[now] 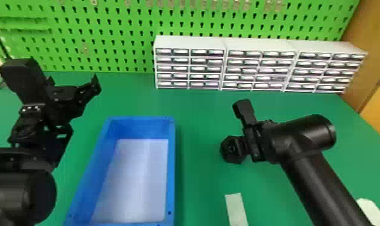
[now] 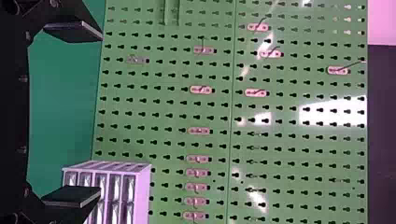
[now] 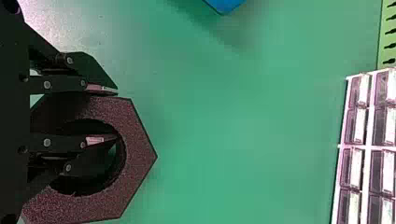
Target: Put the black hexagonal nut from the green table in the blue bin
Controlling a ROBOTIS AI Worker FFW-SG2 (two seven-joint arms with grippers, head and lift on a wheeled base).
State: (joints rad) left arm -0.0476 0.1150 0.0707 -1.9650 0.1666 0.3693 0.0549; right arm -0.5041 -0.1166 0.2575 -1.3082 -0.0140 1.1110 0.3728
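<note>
Right end effector (image 3: 115,114), clamped on one wall of the black hexagonal nut (image 3: 139,154), has the blue bin (image 1: 171,168) to its left.

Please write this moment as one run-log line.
right gripper grips black hexagonal nut, one finger in hole; nut outside blue bin; left gripper open

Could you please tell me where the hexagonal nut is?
In the head view, the black hexagonal nut is in the right tool, right of the blue bin.
</note>
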